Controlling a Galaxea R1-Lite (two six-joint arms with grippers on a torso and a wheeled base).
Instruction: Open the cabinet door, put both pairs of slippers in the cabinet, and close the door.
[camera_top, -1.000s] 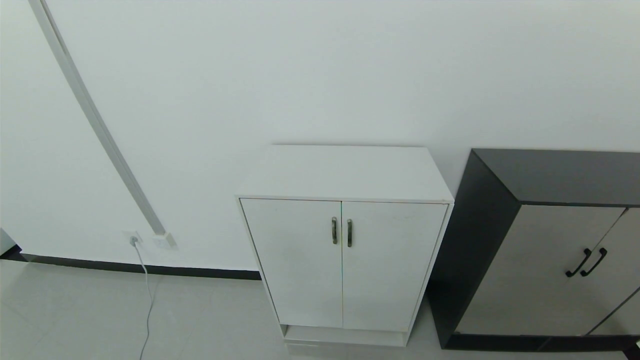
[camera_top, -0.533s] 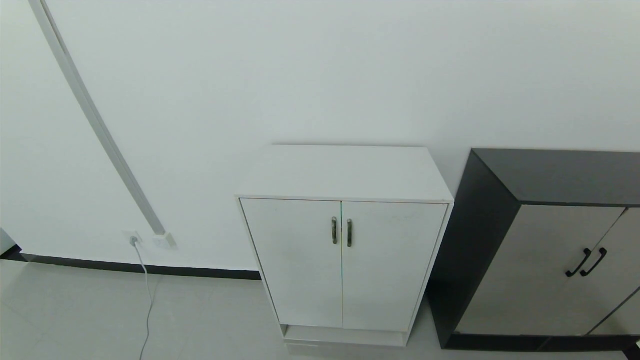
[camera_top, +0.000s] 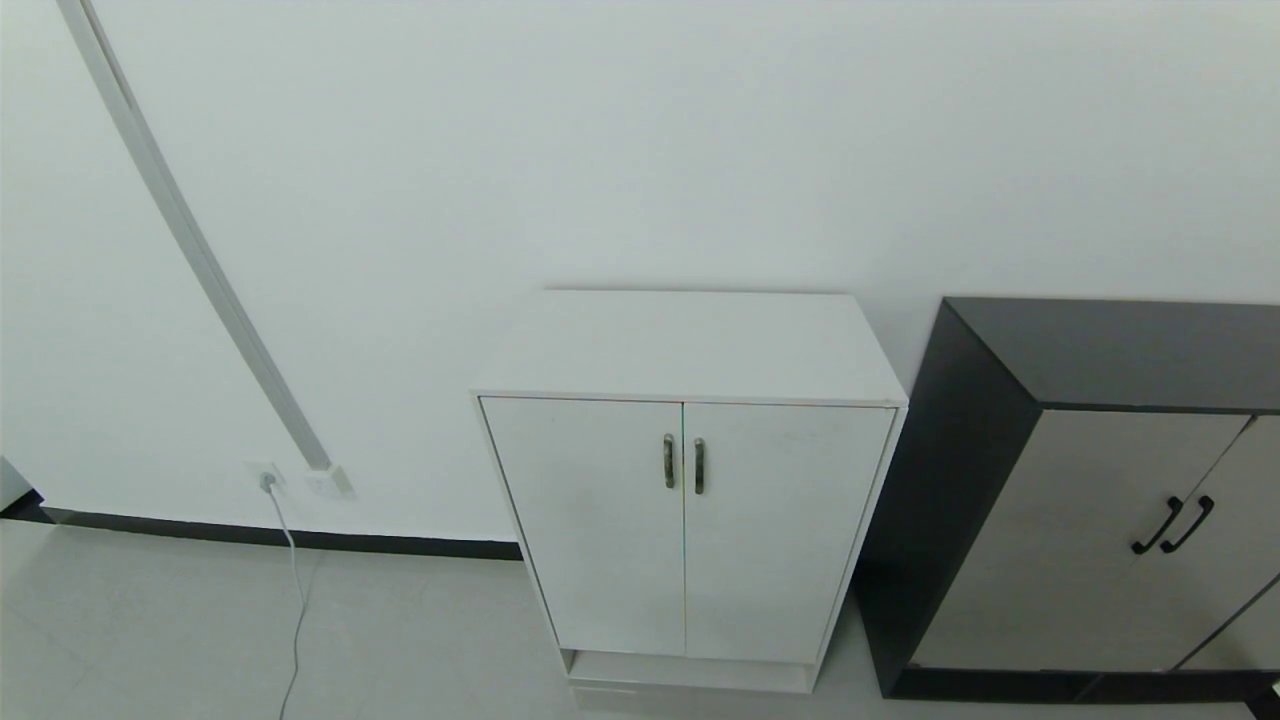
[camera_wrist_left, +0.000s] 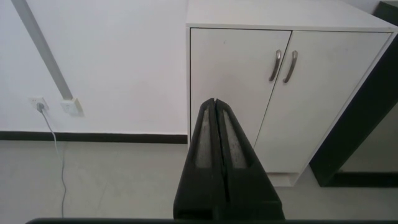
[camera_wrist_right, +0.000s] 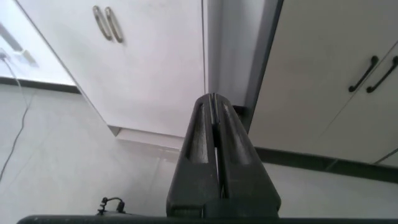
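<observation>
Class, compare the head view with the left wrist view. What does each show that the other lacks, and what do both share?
Head view alone: the pair of curved black door handles on the black cabinet with grey doors.

Left wrist view alone: the left end effector, shut, pointing toward the white two-door cabinet and apart from it.

Both: that white cabinet with its doors shut, its two grey metal bar handles, the white wall socket with a grey cable plugged in, and the slanted grey cable duct on the wall.
</observation>
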